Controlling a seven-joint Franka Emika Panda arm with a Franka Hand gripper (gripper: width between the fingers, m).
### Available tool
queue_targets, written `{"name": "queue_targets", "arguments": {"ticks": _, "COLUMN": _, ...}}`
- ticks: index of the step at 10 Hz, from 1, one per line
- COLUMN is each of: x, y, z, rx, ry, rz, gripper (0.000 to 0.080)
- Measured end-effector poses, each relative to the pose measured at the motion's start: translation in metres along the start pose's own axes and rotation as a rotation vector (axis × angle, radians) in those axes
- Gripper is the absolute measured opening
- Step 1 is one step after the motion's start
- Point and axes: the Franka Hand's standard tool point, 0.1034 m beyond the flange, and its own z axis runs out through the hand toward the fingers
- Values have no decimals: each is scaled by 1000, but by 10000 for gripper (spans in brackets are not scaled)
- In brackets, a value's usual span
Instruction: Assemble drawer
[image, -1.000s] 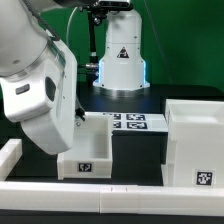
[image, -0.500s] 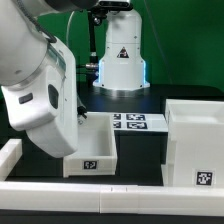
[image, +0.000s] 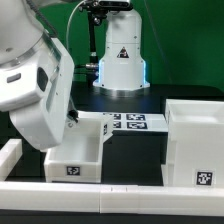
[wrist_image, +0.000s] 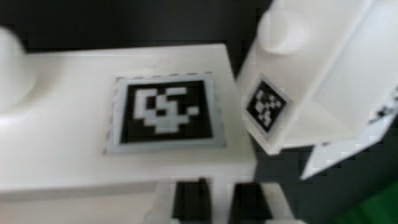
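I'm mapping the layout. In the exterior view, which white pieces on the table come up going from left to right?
small tray → marker board → large hollow shell

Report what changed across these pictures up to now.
The small tray shifted toward the exterior view's left and slightly nearer that camera, moving along with the arm. The pincer clamps it. The large shell and the marker board stayed put.
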Motion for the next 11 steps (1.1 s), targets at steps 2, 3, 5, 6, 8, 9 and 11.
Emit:
{"name": "queue_targets", "arguments": {"ticks": 2, "x": -10, "y": 6, "z": -3, "rx": -136, "ry": -50, "rz": 16, "gripper": 40}}
{"name": "queue_targets", "arguments": {"ticks": 3, "x": -12, "y": 4, "z": -3, "rx": -195, "ry": -70, "rz": 29, "gripper": 40}}
{"name": "queue_targets", "arguments": {"ticks": 5, "x": -10, "y": -4, "z": 4, "rx": -326, "ry": -73, "rz": 66, "gripper": 40}}
{"name": "queue_targets", "arguments": {"ticks": 6, "x": -9, "y": -5, "z": 6, "rx": -381, "ry": -102, "rz": 48, "gripper": 40}}
{"name": "queue_targets", "arguments": {"ticks": 8, "x": -11, "y": -9, "z": 8, "rx": -450, "ry": -159, "rz": 17, "gripper": 40}}
{"name": "queue_targets", "arguments": {"ticks": 9, "x": -13, "y": -9, "z": 9, "rx": -446, "ry": -161, "rz": 20, "gripper": 40}}
{"name": "queue_targets", "arguments": {"ticks": 11, "x": -11, "y": -9, "z": 11, "rx": -440, "ry": -167, "rz": 5, "gripper": 40}}
